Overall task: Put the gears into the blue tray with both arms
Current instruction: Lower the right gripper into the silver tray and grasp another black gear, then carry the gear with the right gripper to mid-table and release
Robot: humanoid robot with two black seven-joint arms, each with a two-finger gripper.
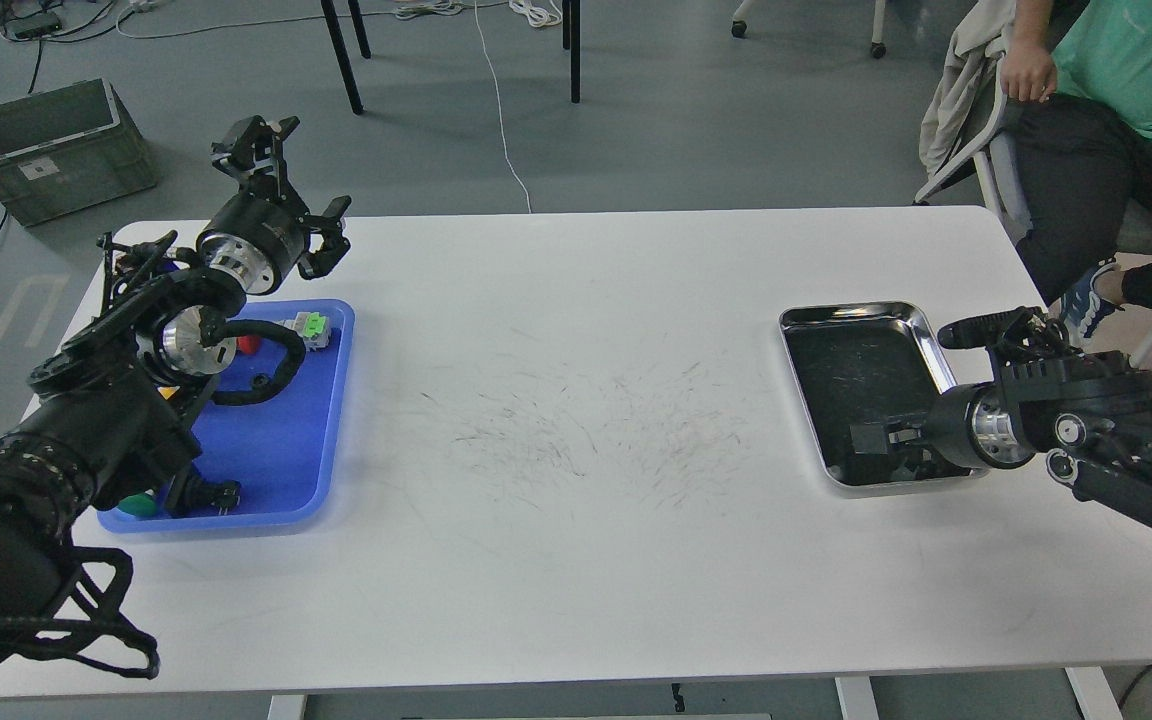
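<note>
The blue tray (281,450) lies at the table's left end, partly covered by my left arm. My left gripper (298,182) is raised over the table's far edge just behind the tray, its fingers spread open with nothing between them. My right gripper (873,438) reaches in from the right and hangs low over the near part of the steel tray (921,318). It is dark against the tray's dark bottom, so its fingers cannot be told apart. No gears can be made out on that dark bottom or in the blue tray.
The blue tray holds button switches: a light green one (313,325), a red cap (249,343), a green cap (140,503) and a black body (206,492). A seated person (1126,70) is at the far right. A grey crate (56,145) stands on the floor.
</note>
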